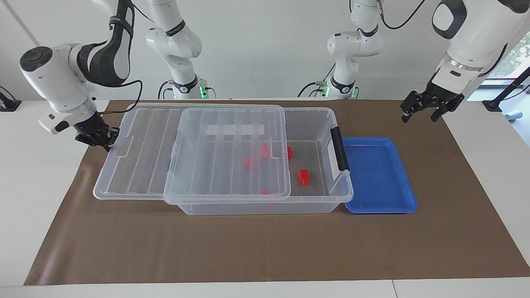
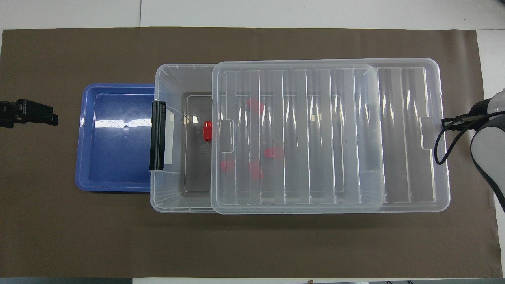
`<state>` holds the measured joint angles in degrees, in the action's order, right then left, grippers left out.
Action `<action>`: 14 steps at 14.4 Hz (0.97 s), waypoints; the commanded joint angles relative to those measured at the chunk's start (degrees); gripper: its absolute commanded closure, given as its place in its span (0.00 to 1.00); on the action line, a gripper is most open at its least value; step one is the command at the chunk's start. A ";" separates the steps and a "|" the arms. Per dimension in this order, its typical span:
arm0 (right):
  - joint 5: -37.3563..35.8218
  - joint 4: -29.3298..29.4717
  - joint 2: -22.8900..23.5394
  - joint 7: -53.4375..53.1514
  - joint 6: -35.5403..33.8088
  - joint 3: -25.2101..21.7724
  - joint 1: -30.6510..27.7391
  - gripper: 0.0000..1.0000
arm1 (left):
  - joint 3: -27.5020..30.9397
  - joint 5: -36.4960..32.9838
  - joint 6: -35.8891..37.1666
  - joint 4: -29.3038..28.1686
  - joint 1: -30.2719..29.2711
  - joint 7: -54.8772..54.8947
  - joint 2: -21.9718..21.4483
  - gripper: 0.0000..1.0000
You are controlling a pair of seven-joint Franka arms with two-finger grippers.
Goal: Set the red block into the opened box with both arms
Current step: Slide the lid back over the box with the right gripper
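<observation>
The clear box [image 1: 256, 207] [image 2: 165, 199] lies across the mat, its black clip [image 1: 339, 149] [image 2: 158, 140] toward the left arm's end. Its ribbed lid [image 1: 140, 153] [image 2: 394, 138] rests on the rim, overhanging toward the right arm's end and covering most of the opening. Several red blocks lie inside: one uncovered [image 1: 304, 176], one half under the lid's edge [image 2: 206, 130], others showing through the lid [image 1: 248, 162] [image 2: 274, 152]. My right gripper [image 1: 108, 142] [image 2: 445, 123] is shut, against the lid's outer end. My left gripper [image 1: 419, 118] [image 2: 53, 117] hangs open and empty above the mat.
A shallow blue tray [image 1: 379, 178] [image 2: 114, 157] lies against the box's clip end and holds nothing. The lower parts of my two white arms [image 1: 182, 82] [image 1: 343, 82] stand at the robots' edge of the table. The brown mat [image 1: 248, 248] covers the table.
</observation>
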<state>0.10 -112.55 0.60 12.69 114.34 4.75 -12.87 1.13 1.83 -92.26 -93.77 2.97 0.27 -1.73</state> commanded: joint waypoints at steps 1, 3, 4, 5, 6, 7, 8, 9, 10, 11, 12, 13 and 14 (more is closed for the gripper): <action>0.26 -1.61 -1.48 -3.80 0.18 0.17 1.70 1.00 | 0.37 1.33 2.88 3.24 -1.73 1.48 1.28 0.00; 0.26 -1.79 -1.57 -6.44 0.18 0.17 3.46 1.00 | 0.28 1.77 3.67 3.33 -2.09 1.49 1.37 0.00; 0.26 -1.79 -1.57 -7.84 0.18 0.17 4.24 1.00 | 0.28 1.77 3.67 3.33 -2.09 1.49 1.37 0.00; 0.26 -1.79 -1.57 -9.25 0.18 0.17 5.47 1.00 | 0.19 1.60 3.76 3.24 -2.00 1.57 1.29 0.00; 0.26 -1.79 -1.57 -10.65 0.18 0.17 6.18 1.00 | 0.02 1.60 3.76 3.16 -2.00 1.84 1.20 0.00; 0.26 -1.79 -1.57 -12.41 0.18 0.17 7.40 1.00 | -0.07 1.51 3.67 3.07 -1.92 1.84 1.11 0.00; 0.26 -1.79 -1.57 -13.90 0.18 0.17 8.20 1.00 | -0.07 1.42 3.67 2.63 -1.66 1.93 0.85 0.00; 0.26 -1.79 -1.66 -15.22 0.18 0.17 9.08 1.00 | -0.16 1.42 3.58 2.28 -1.57 1.93 0.67 0.00; 0.26 -1.79 -1.66 -16.19 0.18 0.17 9.96 1.00 | -0.16 1.42 3.67 2.28 -1.56 1.93 0.67 0.00; 0.26 -1.79 -1.66 -17.07 0.18 0.17 10.23 1.00 | -0.16 1.34 3.76 2.19 -1.48 1.93 0.58 0.00; 0.26 -1.79 -1.66 -17.95 0.18 0.26 10.58 1.00 | -0.16 1.34 3.76 2.01 -1.39 1.93 0.58 0.00; 0.26 -1.70 -1.66 -18.75 0.18 0.26 11.28 1.00 | -0.25 1.25 3.50 1.58 -1.39 1.93 0.50 0.00; 0.26 -1.79 -1.66 -19.28 0.18 0.34 11.72 1.00 | -0.33 1.16 3.67 1.66 -1.39 2.10 0.50 0.00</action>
<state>0.08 -112.88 0.29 -4.71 114.31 4.83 -1.94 0.87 2.22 -89.88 -92.51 1.62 1.25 -1.39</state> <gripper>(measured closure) 0.991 0.000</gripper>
